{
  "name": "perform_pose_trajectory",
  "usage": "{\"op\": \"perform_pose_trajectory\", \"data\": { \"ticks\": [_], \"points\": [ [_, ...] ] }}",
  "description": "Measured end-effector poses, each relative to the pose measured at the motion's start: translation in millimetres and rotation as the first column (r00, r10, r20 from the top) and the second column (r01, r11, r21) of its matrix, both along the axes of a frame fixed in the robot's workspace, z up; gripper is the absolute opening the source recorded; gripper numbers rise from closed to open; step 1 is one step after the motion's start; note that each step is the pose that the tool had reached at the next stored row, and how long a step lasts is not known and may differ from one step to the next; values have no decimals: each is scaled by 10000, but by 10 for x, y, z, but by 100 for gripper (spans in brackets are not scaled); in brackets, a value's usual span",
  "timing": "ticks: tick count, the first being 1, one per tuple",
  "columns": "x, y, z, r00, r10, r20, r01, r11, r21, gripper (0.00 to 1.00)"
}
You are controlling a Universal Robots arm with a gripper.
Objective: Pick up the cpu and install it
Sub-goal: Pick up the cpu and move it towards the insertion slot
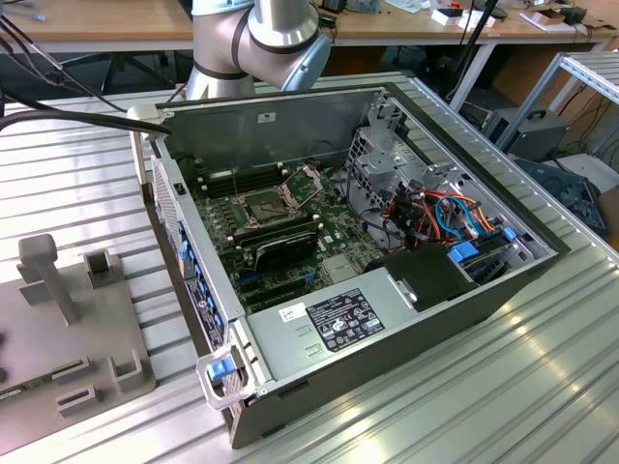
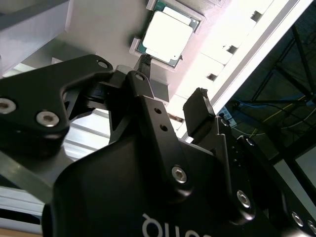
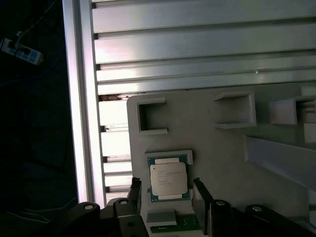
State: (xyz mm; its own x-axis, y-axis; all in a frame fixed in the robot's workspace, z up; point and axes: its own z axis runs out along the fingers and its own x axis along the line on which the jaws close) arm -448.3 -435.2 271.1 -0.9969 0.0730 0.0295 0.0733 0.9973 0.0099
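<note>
**Jaws half open around the cpu, nothing gripped**

The jaws stand half open, one on each side of the chip and clear of it. In the first wrist view, bare plate shows between the fingers and the chip's edges. The gripper sits square over it, spread wider than the chip, which I'd say is to clear both sides. In the second wrist view the silvery face lies out beyond the fingertips, so I judge the gripper to be above the chip rather than down around it. The height is hard to read, though.

The cpu lies flat, face up, in a shallow nest on the grey plate. A raised lip hugs one edge and turns a corner. That lip looks meant to keep the chip square in a known spot, and it leaves the two flanking edges bare for the fingers. Its turned corner, near one finger, is the closest obstacle.

Further out on the plate are two U-shaped holders and a long ridge, then the slatted table.

In the exterior view the arm rises behind the open computer case. On the green motherboard the socket has its hinged frame apparently swung up, leaving the seat uncovered. The long black card lies just beside the socket, and with the case walls around it that looks a tight spot.
</note>
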Motion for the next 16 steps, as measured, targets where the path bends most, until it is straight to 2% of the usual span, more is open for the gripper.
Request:
{"op": "perform_pose_trajectory", "data": {
  "ticks": [16],
  "points": [
    [0,0,-28,10000,1,1,-1,10000,0,54]
  ]
}}
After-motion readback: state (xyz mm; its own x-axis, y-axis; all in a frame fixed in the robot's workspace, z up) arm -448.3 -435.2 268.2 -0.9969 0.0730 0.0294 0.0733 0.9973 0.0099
